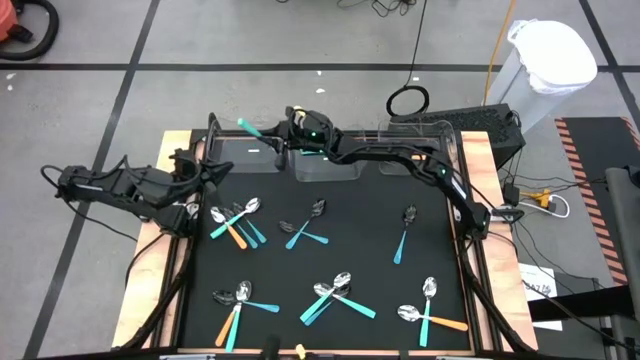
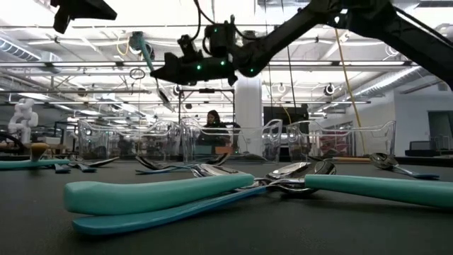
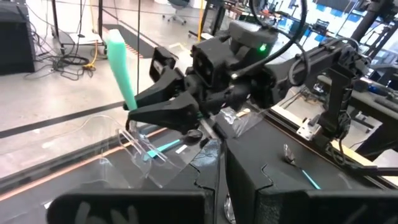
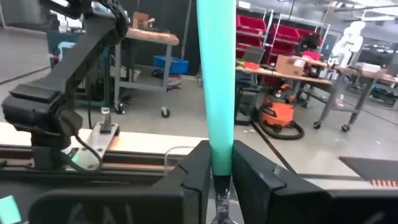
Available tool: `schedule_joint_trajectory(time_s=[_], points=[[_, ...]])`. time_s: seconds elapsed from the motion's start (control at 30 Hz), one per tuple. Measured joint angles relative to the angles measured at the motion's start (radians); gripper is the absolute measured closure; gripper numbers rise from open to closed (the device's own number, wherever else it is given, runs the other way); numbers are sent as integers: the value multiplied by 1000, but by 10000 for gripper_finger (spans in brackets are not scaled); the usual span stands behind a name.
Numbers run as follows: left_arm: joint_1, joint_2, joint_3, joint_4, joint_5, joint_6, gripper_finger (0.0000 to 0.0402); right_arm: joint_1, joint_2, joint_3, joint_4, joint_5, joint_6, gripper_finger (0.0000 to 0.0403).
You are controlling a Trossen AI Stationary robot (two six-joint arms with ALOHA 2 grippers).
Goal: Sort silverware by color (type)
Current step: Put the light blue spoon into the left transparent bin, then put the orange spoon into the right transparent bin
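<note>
My right gripper (image 1: 272, 138) reaches to the table's back left and is shut on a teal-handled spoon (image 1: 250, 128), held above the clear bins (image 1: 235, 155). The handle sticks up between the fingers in the right wrist view (image 4: 216, 74). The left wrist view shows the same spoon (image 3: 121, 68) over a clear bin (image 3: 149, 162), next to one in which a blue piece (image 3: 165, 147) lies. Several more pieces of silverware, teal, blue and orange, lie in small clusters (image 1: 235, 222) (image 1: 335, 292) (image 1: 430, 315) on the black mat (image 1: 370, 200). My left gripper (image 1: 212, 172) waits shut at the mat's left edge.
A row of clear bins (image 2: 212, 145) lines the mat's far edge. A black box (image 1: 480, 125) sits at the back right corner. A white bagged bin (image 1: 545, 60) stands on the floor beyond. A person (image 2: 212, 120) shows far behind the table.
</note>
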Motion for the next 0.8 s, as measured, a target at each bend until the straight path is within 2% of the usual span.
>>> schedule_joint_trajectory(time_s=[0.1,0.23,0.43,0.53,0.63,0.8], points=[[0,8,0,0,-2,0,375,-10,18,16,-12,5,30,346],[0,14,0,1,-17,-28,375,-14,22,45,-94,98,99,331],[0,23,0,0,-29,-53,375,-31,22,99,-221,100,141,264],[0,32,0,0,-33,-54,375,-40,22,99,-226,75,158,224],[0,45,0,-1,-38,-79,375,-45,7,103,-274,61,251,194],[0,64,0,-1,-39,-80,375,-51,5,174,-445,-86,413,178]])
